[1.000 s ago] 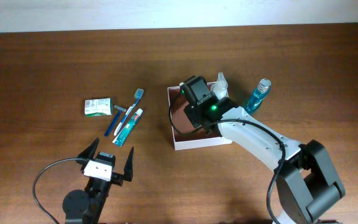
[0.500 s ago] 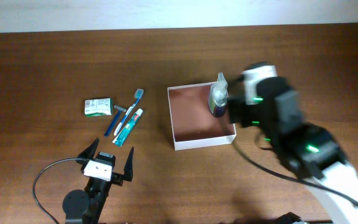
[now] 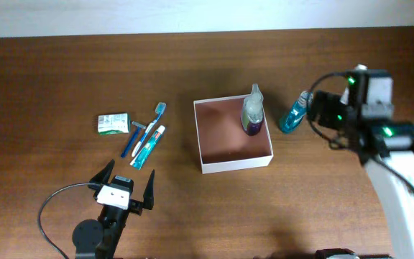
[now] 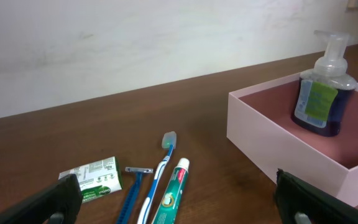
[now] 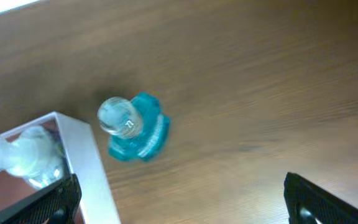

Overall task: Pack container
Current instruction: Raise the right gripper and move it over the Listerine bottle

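Blue mouthwash bottle [image 3: 294, 115] stands beside the container [image 3: 236, 165] well short of the table's [image 3: 85, 65] far edge; the wide-open, empty right hand [image 3: 320, 113] could topple it by closing off-centre.

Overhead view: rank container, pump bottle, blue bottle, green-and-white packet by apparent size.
1. container, by far the largest
2-3. pump bottle and blue bottle, too alike to rank
4. green-and-white packet, slightly smaller

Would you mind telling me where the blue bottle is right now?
In the overhead view, the blue bottle stands on the table just right of the container, outside it, across the wall from the pump bottle inside.
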Available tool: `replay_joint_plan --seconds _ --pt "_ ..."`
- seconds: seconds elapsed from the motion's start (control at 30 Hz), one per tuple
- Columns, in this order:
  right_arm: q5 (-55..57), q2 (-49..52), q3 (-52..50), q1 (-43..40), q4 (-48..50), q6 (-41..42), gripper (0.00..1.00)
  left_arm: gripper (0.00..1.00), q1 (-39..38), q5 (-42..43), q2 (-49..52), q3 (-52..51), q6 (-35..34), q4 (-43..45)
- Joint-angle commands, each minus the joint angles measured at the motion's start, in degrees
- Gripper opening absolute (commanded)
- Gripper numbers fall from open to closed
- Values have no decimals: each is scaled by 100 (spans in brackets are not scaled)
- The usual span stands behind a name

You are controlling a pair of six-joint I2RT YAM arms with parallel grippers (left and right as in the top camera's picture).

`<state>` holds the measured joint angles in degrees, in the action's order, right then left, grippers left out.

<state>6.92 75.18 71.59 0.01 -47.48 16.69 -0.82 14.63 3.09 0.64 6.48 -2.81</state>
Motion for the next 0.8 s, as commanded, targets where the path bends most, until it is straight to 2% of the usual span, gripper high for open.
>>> replay_joint_plan --seconds 0.0,0.27,0.63,0.77 --pt "-544 588 22 -28 280 365 99 100 24 81 -48 -11 92 -31" --pt "-520 1412 22 133 975 529 98 100 24 81 -48 -11 92 -31" --pt "68 1556 22 599 1176 673 90 100 24 81 -48 -11 92 -31" --pt "66 1556 22 599 1172 671 82 100 24 81 -48 -11 92 -31"
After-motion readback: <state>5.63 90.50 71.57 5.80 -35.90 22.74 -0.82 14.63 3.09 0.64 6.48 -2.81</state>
